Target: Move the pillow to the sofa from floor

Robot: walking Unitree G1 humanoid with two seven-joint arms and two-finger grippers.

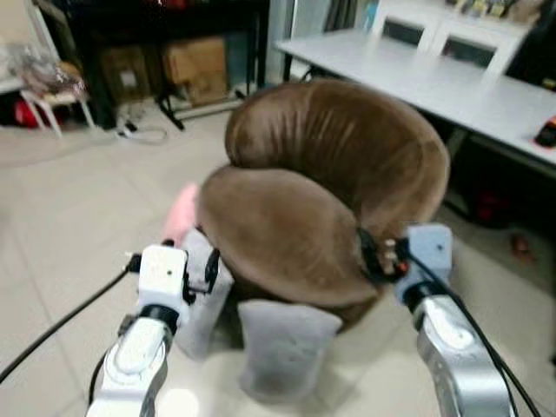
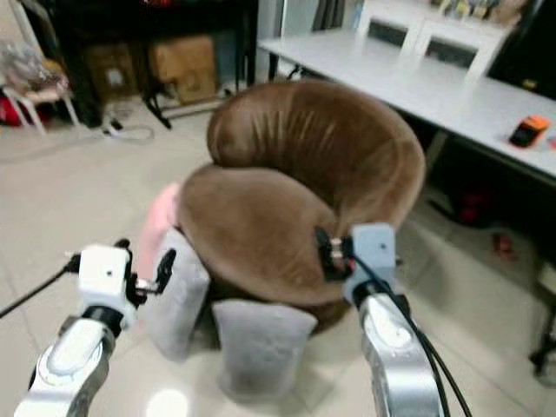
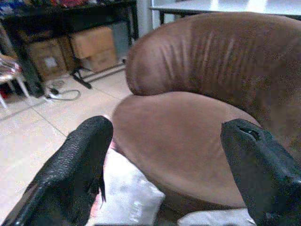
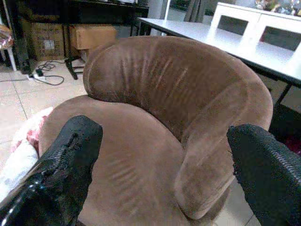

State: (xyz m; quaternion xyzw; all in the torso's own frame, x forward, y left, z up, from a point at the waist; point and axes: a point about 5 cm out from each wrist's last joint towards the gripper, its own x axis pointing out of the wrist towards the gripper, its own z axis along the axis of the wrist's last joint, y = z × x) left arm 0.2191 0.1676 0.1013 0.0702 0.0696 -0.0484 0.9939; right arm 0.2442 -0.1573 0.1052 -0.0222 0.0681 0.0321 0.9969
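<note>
A round brown sofa chair (image 1: pixel 321 191) stands in the middle of the tiled floor. Two grey pillows lean against its front on the floor, one (image 1: pixel 282 347) between my arms and another (image 1: pixel 207 308) to its left. A pink pillow (image 1: pixel 181 213) lies behind that one at the sofa's left side. My left gripper (image 3: pixel 164 155) is open, held just above the left grey pillow (image 3: pixel 127 197) and facing the seat. My right gripper (image 4: pixel 164 165) is open too, level with the seat's right front edge. Neither holds anything.
A long white table (image 1: pixel 434 78) stands behind the sofa on the right, with an orange device (image 2: pixel 528 130) on it. Cardboard boxes (image 1: pixel 195 65) sit under a dark desk at the back. Cables (image 1: pixel 139 130) trail on the floor, and a small white stool (image 1: pixel 52 100) is at far left.
</note>
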